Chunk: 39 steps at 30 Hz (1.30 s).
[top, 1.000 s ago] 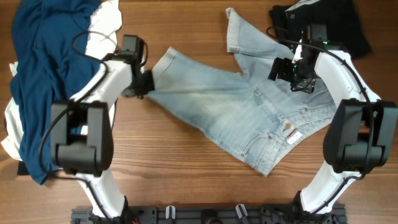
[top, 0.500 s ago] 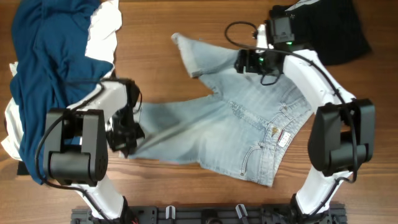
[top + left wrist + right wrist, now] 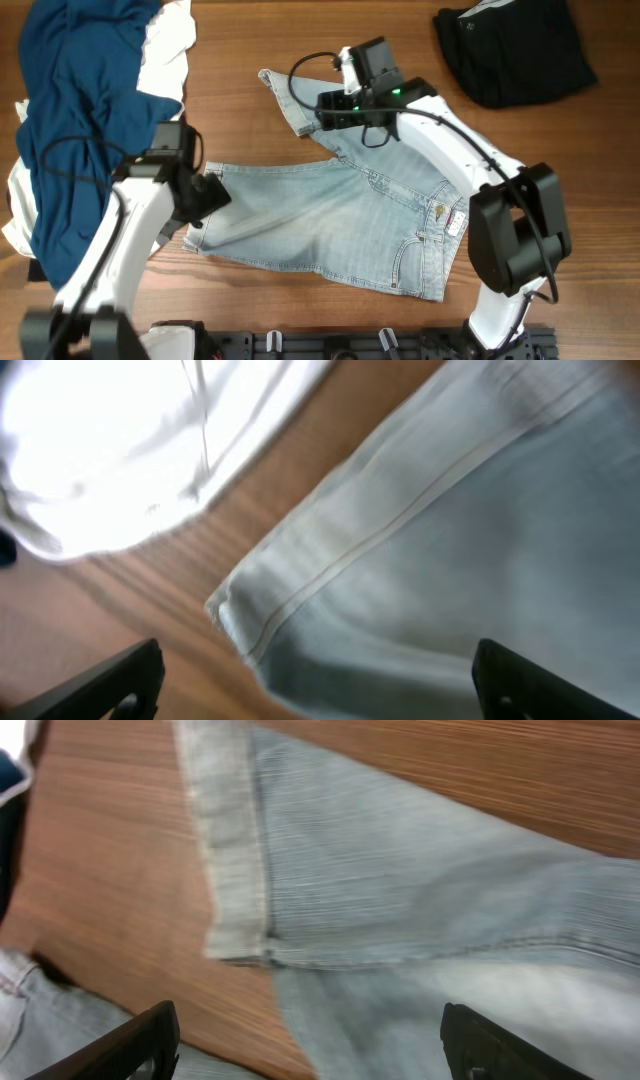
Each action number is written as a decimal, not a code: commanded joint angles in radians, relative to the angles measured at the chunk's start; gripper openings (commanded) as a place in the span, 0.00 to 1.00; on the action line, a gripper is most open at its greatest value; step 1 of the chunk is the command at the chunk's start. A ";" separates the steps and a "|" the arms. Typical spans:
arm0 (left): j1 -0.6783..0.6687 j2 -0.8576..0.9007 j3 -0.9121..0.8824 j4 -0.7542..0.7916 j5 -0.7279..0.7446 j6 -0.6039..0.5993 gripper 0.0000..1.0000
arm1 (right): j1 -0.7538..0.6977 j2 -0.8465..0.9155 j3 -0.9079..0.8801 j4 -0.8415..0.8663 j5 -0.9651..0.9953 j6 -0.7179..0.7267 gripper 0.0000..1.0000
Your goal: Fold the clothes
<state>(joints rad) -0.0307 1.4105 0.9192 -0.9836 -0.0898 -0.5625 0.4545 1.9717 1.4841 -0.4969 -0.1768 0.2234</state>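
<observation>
The pale-blue denim shorts (image 3: 340, 215) lie flat mid-table, waist toward the lower right. One leg reaches left; the other points up to a cuffed hem (image 3: 290, 100). My left gripper (image 3: 207, 193) hovers open over the left leg's hem (image 3: 300, 610), and its fingers (image 3: 120, 680) straddle the cloth without holding it. My right gripper (image 3: 322, 105) is open above the upper leg, next to the cuff (image 3: 235, 870), and its fingers (image 3: 510, 1045) are spread wide over denim (image 3: 420, 890).
A dark-blue garment (image 3: 70, 100) lies heaped over a white one (image 3: 165, 50) at the far left. A black garment (image 3: 515, 50) sits at the top right corner. Bare wood shows between the shorts' two legs (image 3: 110, 880).
My left gripper dragged the leg hem down and left, then opened and let it go. My right gripper travelled left across the shorts to the upper cuff. The shorts shifted left and now lie flatter.
</observation>
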 commanded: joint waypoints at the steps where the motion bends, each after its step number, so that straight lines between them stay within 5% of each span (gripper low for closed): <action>1: 0.052 -0.135 0.006 0.056 -0.022 0.008 1.00 | 0.030 0.037 0.023 0.035 0.032 0.012 0.81; 19: 0.098 -0.247 0.003 0.111 -0.023 0.061 1.00 | 0.070 0.264 0.023 0.203 0.035 -0.037 0.83; 28: 0.098 -0.247 0.003 0.113 -0.024 0.061 1.00 | 0.069 0.255 0.033 0.242 0.112 -0.048 0.07; 33: 0.098 -0.247 0.003 0.113 -0.024 0.061 1.00 | 0.067 0.229 0.183 0.288 0.144 -0.141 0.04; 39: 0.098 -0.247 0.003 0.129 -0.024 0.061 1.00 | 0.034 0.264 0.223 0.605 0.156 -0.140 0.10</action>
<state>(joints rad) 0.0612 1.1656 0.9192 -0.8688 -0.1009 -0.5137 0.5125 2.2066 1.6939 0.0231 -0.0429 0.0994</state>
